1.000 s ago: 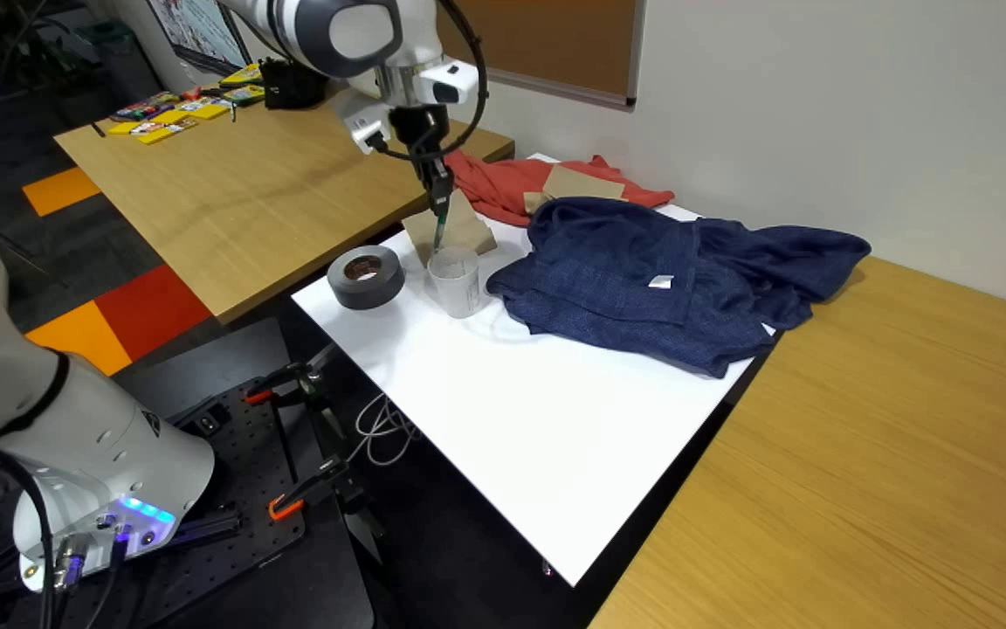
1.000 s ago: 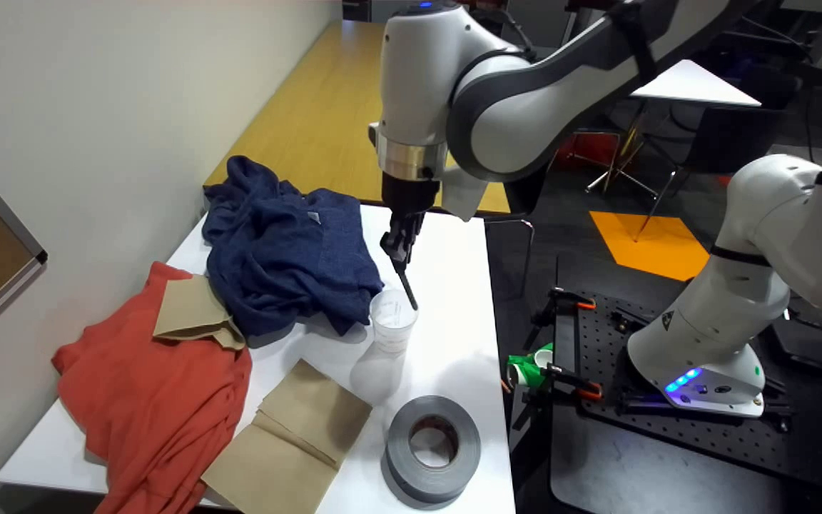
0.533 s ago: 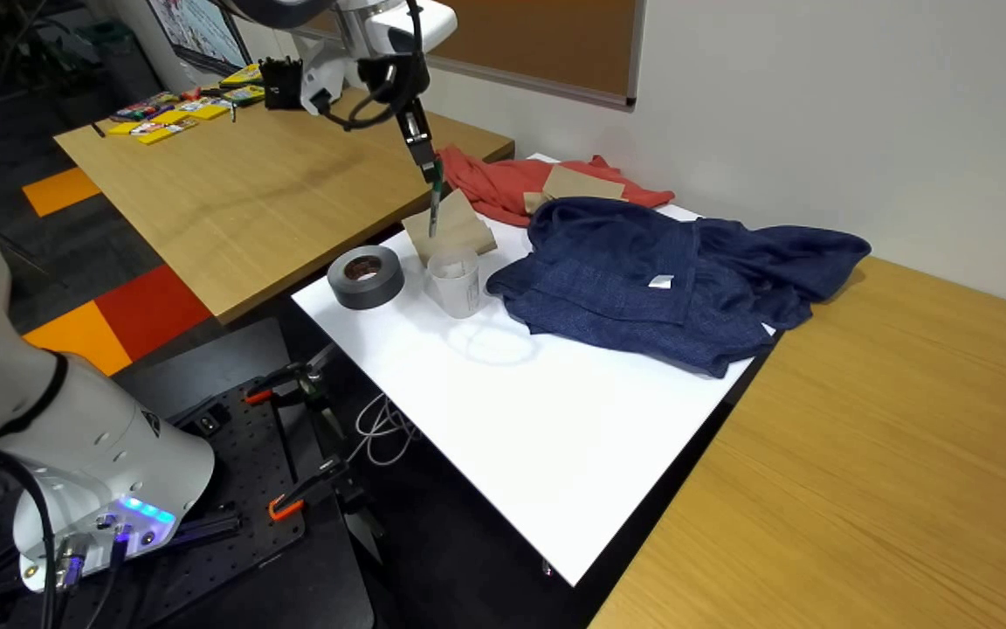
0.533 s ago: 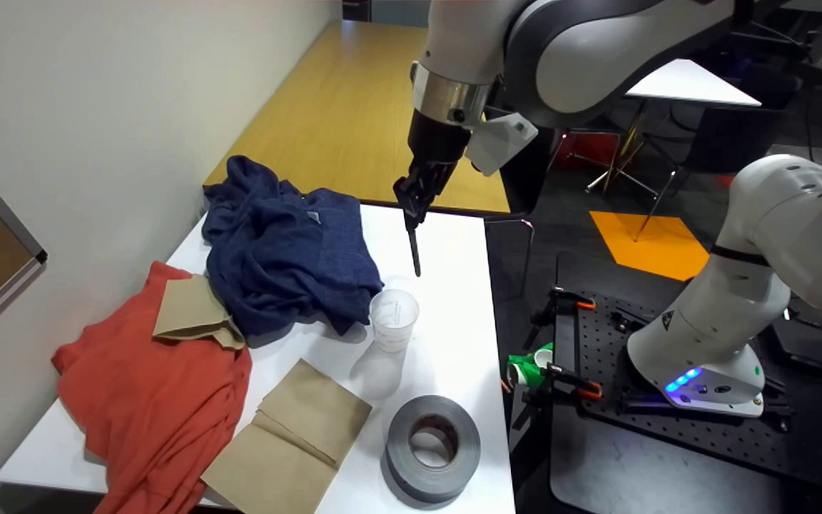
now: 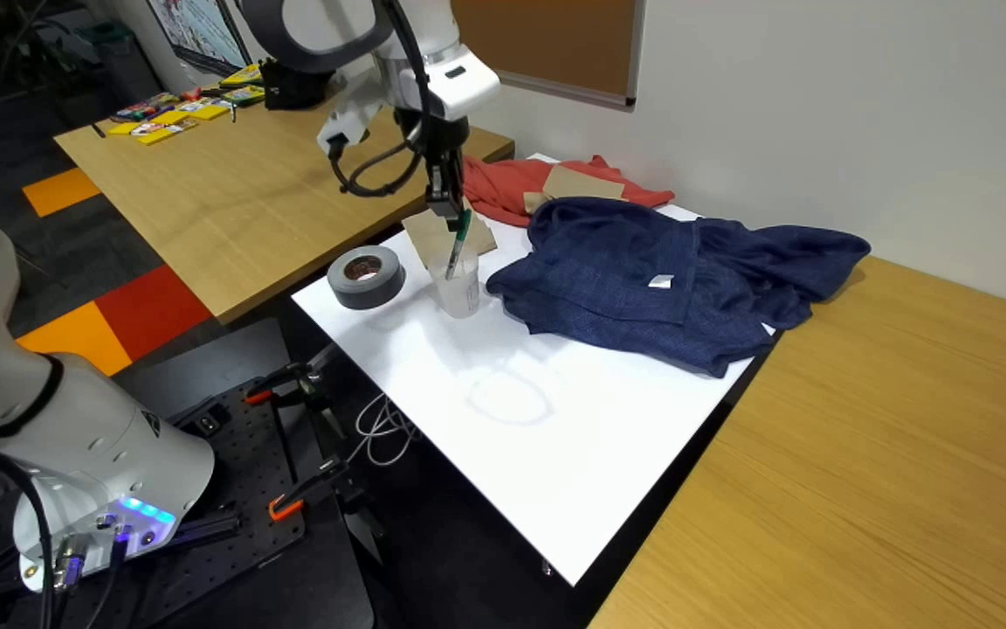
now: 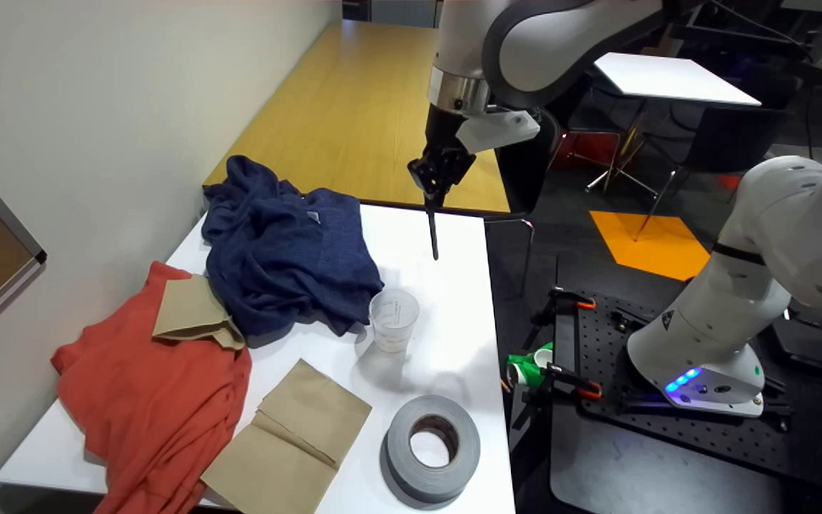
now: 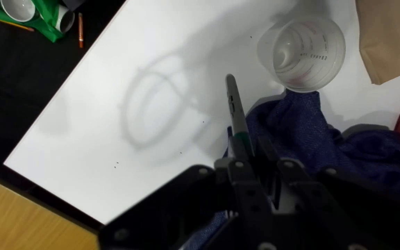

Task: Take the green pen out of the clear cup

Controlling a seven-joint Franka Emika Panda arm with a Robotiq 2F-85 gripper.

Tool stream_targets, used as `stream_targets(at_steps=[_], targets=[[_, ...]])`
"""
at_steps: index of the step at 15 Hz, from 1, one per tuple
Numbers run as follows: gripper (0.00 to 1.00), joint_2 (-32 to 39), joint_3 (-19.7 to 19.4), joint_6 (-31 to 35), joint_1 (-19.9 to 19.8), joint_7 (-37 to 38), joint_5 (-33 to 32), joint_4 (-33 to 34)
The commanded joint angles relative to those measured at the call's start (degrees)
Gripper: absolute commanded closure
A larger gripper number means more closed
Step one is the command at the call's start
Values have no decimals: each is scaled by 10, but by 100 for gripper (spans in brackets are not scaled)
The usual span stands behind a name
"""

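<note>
Plainly, the biggest thing beneath me is a white tabletop [image 5: 538, 472]. Heaped on it is a navy garment [image 5: 643, 271], the bulkiest obstacle around; part of it lies below me in the wrist view. Next comes a red garment [image 6: 161, 392], crumpled near the navy one. Then come two pieces of brown paper: a folded sheet [image 6: 318, 410] flat on the tabletop, and a smaller piece [image 6: 193, 310] resting on the red garment. My end effector [image 7: 250, 146] hangs above, clamped on the green pen [image 7: 236, 104] by the green end, the grey barrel pointing downward.

Off the tabletop's edge and lower down, a green wrapping [image 7: 49, 33] lies with two white containers [image 7: 18, 9], whose open mouths show pale insides. A grey tape roll [image 6: 429, 478] lies flat on the tabletop, near the folded sheet, with a brown inner ring. The clear cup [image 7: 304, 57] stands upright between the tape roll and the navy garment, just beside a fold of the latter; whether they touch, I cannot tell. Through its mouth I see its round bottom and printed markings. The green pen is outside this cup: in an exterior view the pen [image 6: 433, 239] hangs apart from it, and the wrist view shows a gap between tip and rim. Smallest, a thin brownish stick [image 7: 81, 30] lies near the green wrapping.
</note>
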Motion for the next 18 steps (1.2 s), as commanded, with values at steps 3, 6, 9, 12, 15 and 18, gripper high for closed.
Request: stream_targets(at_steps=[3,6,9,12,15,18], targets=[[97,78,-35,-62,-22,-32,72,42],[97,122,-42,-93,-25,-35,95,69],[97,161,-45,-124,-25,-33,109,99],[97,193,-47,-160,-25,-19,108,128],[60,208,-50,-174,-22,-11,105,145],[38,202,-50,-165,-19,-10,105,142]])
